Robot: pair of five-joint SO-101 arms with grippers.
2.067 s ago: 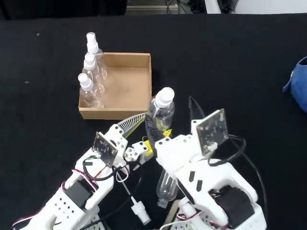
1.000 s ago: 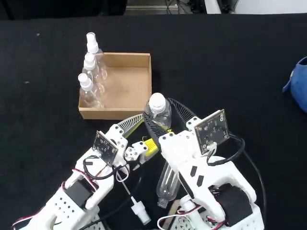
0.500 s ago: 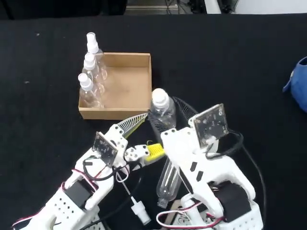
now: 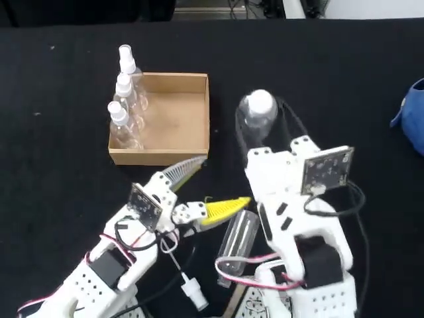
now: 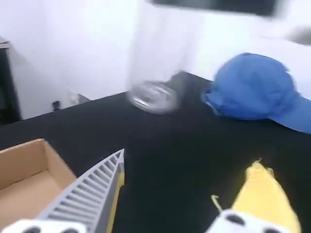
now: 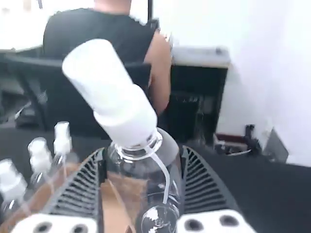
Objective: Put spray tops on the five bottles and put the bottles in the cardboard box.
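My right gripper (image 4: 262, 123) is shut on a clear bottle (image 4: 257, 112) with a white spray top, held tilted above the table to the right of the cardboard box (image 4: 173, 154). In the right wrist view the bottle (image 6: 141, 179) sits between the ribbed fingers (image 6: 77, 194) of the right gripper (image 6: 141, 162). My left gripper (image 4: 224, 180) is open and holds nothing, just below the box's near right corner; its yellow finger (image 5: 265, 194) and grey finger (image 5: 92, 194) stand wide apart. Three capped bottles (image 4: 123, 89) stand along the box's left side. A topless bottle (image 4: 237, 248) lies between the arms, with a loose spray top (image 4: 192, 291) near it.
A blue cap (image 4: 414, 119) lies at the table's right edge, also in the left wrist view as the blue cap (image 5: 257, 92). The box's right part (image 4: 179, 112) holds nothing. Black tabletop stretches beyond the box and to the right.
The right arm carried the capped bottle away from the left gripper, up and to the right. The left gripper's yellow finger swung outward, so it now stands wide open.
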